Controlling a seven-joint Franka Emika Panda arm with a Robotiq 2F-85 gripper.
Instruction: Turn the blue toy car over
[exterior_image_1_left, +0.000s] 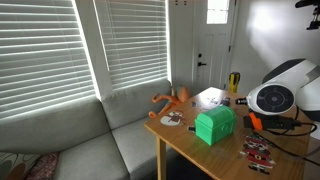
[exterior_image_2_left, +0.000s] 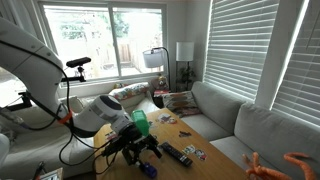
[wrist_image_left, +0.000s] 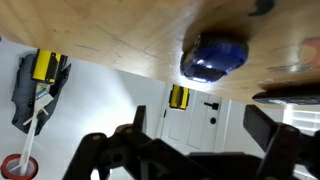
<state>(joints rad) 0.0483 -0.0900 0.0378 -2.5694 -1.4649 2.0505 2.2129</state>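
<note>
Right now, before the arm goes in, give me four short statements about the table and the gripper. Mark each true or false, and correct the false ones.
1. The blue toy car lies on the wooden table. True.
2. The gripper is shut on the car. False: in the wrist view its jaws stand apart, and the car lies clear of them.
3. The green box stands on the table. True.
4. The orange toy lies on the sofa. False: it lies on the table, near a corner.
</note>
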